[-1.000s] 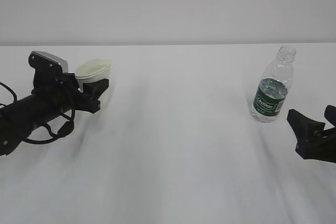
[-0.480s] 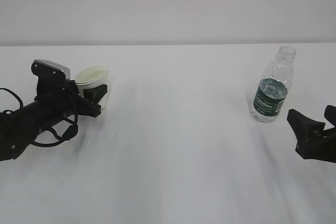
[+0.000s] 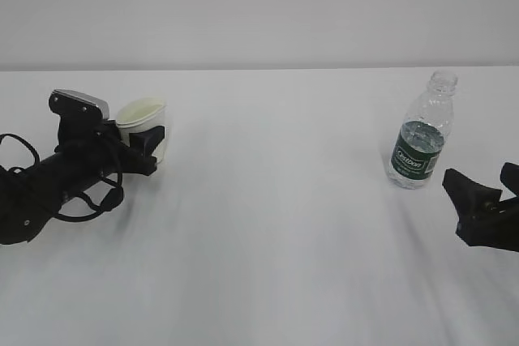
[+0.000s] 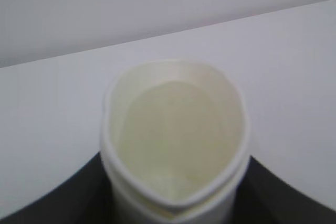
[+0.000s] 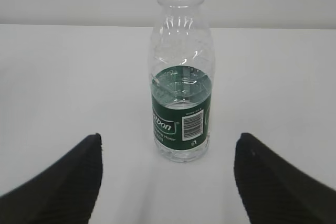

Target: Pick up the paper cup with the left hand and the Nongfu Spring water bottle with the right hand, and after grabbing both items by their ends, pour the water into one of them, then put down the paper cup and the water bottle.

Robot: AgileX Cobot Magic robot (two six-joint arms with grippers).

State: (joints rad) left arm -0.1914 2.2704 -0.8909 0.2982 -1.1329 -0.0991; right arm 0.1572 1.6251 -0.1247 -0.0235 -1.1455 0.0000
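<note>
The white paper cup (image 3: 143, 116) stands upright at the left, and my left gripper (image 3: 151, 145) is shut on its lower part. In the left wrist view the cup (image 4: 176, 129) fills the middle. Its rim is squeezed to a point between the black fingers (image 4: 79, 195). I cannot tell whether its base touches the table. The water bottle (image 3: 421, 137) stands capless at the right, with water (image 5: 181, 81) up to the top of its green label. My right gripper (image 3: 480, 176) is open just in front of the bottle (image 5: 181, 93), apart from it.
A white table (image 3: 276, 224) runs back to a pale wall. Between cup and bottle lies a wide stretch of bare table. The left arm's black cables (image 3: 81, 204) loop low over the table.
The left gripper has lowered with the cup, which was tilted and higher one second ago and now stands upright. The right gripper and the bottle have not moved.
</note>
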